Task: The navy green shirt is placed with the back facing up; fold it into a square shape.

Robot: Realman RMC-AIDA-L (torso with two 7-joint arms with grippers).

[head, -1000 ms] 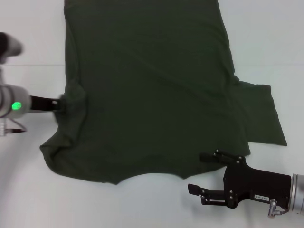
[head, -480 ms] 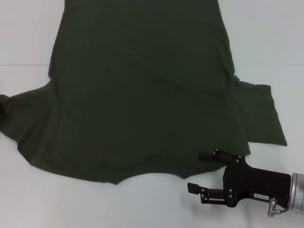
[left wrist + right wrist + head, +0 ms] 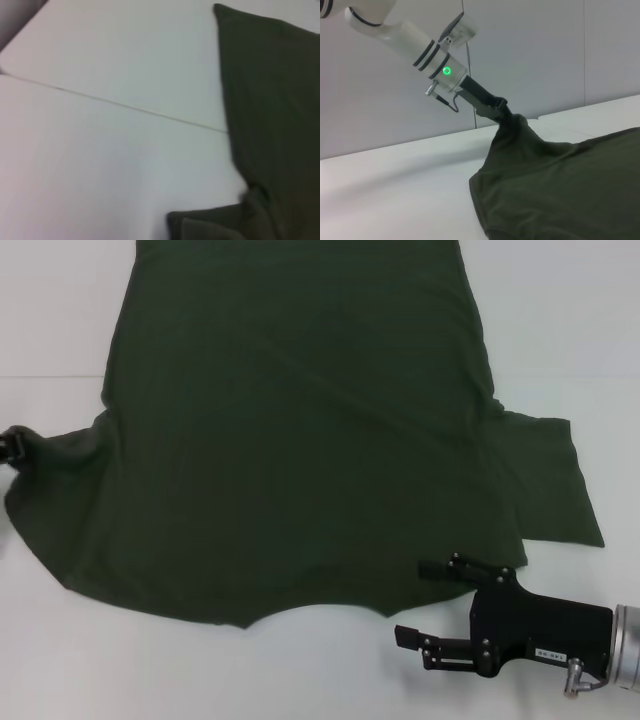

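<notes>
A plain dark olive-green navy green shirt, unprinted, is spread over a white table. A black right gripper is seen at five o'clock. A green light is lit on the white left arm.

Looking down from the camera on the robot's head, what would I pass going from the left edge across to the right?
left gripper, pinching the sleeve tip at the picture's edge → navy green shirt, spread over the white table → right gripper, jaws open, at the shirt's near right corner, its black body running on to the right edge.
</notes>
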